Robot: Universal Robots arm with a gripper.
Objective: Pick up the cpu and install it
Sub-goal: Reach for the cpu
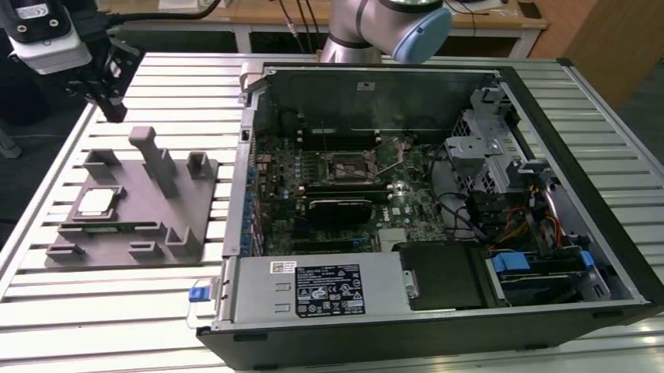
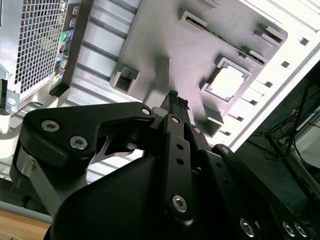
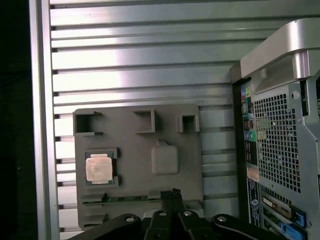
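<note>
The cpu point(image 1: 96, 204) is a small square chip with a silver top, lying flat in a recess of the grey fixture tray point(image 1: 145, 237) at the exterior view's left. Both wrist views show the cpu point(image 3: 99, 168) point(image 2: 227, 82) in its recess. My gripper point(image 1: 110, 101) hangs above the tray, well above the chip and not touching it. Its fingertips point(image 3: 172, 194) point(image 2: 175, 99) are pressed together with nothing between them. The black-framed socket point(image 1: 347, 165) sits on the motherboard inside the open computer case.
The open computer case point(image 1: 436, 210) lies on its side on the exterior view's right, next to the tray. Upright posts point(image 1: 155, 159) rise from the tray. The slatted metal table point(image 1: 62, 311) ends in an edge at the exterior view's left.
</note>
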